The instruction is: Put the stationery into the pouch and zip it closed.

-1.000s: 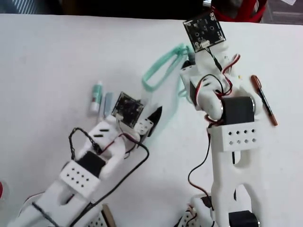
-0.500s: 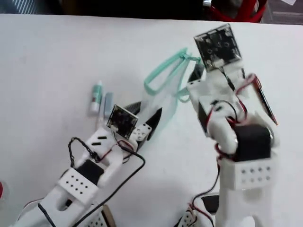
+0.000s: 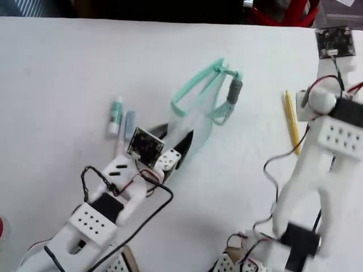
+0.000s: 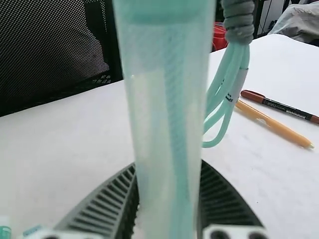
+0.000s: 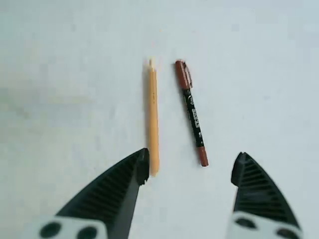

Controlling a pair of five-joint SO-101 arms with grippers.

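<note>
Inside the left claw [image 4: 168,168], the pouch [image 4: 164,74].

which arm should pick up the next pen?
Right, most likely. The right gripper hangs open over the yellow pencil and the brown pen. The left gripper is shut on the pouch and would have to let it go.

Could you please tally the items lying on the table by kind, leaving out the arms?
pouch: 1
pens: 2 (yellow pen, brown pen)
tube: 1
blue-grey block: 1
thin pinkish stick: 1
Total: 6
</note>
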